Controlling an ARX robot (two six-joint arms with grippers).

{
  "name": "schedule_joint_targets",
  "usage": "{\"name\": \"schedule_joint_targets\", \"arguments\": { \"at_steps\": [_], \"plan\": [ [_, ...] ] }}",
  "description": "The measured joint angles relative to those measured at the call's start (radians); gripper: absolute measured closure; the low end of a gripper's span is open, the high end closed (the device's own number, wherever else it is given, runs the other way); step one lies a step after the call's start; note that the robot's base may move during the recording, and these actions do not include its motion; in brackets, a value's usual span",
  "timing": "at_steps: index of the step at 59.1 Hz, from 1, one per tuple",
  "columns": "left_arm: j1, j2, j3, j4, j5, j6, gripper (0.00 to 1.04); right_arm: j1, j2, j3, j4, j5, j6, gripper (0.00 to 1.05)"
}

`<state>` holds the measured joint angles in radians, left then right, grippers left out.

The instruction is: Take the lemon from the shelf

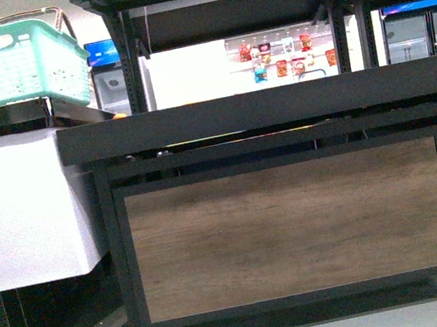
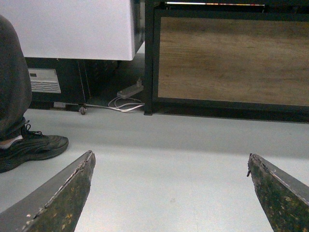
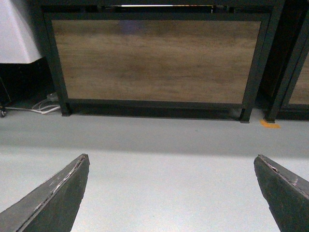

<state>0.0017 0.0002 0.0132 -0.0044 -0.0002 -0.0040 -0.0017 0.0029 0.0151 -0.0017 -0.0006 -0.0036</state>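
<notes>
Grey floor (image 3: 159, 137) fills the low part of both wrist views, smooth and bare. On it stands the big black shelf (image 1: 260, 111), right in front of the robot. Its long dark tray runs across the front view, and its raised rim hides what lies inside. At the tray's left end a tiny yellow-orange bit (image 1: 119, 113) peeks over the rim. It is too small to tell what it is. Under the tray, a brown wood panel (image 1: 288, 227) fills the shelf's front.

Just beside the shelf's left end is a white case (image 1: 16, 206). Above the back of the case sits a green basket (image 1: 22, 66), tilted a little.

The left claw (image 2: 170, 159) is held over the floor with its two fingers wide apart, gripping nothing. The right claw (image 3: 171, 158) is the same, spread wide with nothing in it.

In the left wrist view, a dark shoe (image 2: 34, 147) stands on the floor, near the white case. A grey plug box (image 2: 129, 90) with white wires (image 2: 126, 105) lies by the shelf's left foot. An orange mark (image 3: 269, 124) is on the floor by the shelf's right foot.
</notes>
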Motion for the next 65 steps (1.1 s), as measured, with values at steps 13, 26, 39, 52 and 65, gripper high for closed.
{"name": "schedule_joint_targets", "arguments": {
  "at_steps": [13, 26, 39, 52, 65],
  "plan": [
    [0.0, 0.0, 0.0, 0.0, 0.0, 0.0, 0.08, 0.0, 0.0, 0.0, 0.0, 0.0, 0.0, 0.02],
    [0.0, 0.0, 0.0, 0.0, 0.0, 0.0, 0.08, 0.0, 0.0, 0.0, 0.0, 0.0, 0.0, 0.02],
    [0.0, 0.0, 0.0, 0.0, 0.0, 0.0, 0.08, 0.0, 0.0, 0.0, 0.0, 0.0, 0.0, 0.02],
    [0.0, 0.0, 0.0, 0.0, 0.0, 0.0, 0.08, 0.0, 0.0, 0.0, 0.0, -0.002, 0.0, 0.02],
    [0.0, 0.0, 0.0, 0.0, 0.0, 0.0, 0.08, 0.0, 0.0, 0.0, 0.0, -0.003, 0.0, 0.02]
  ]
}}
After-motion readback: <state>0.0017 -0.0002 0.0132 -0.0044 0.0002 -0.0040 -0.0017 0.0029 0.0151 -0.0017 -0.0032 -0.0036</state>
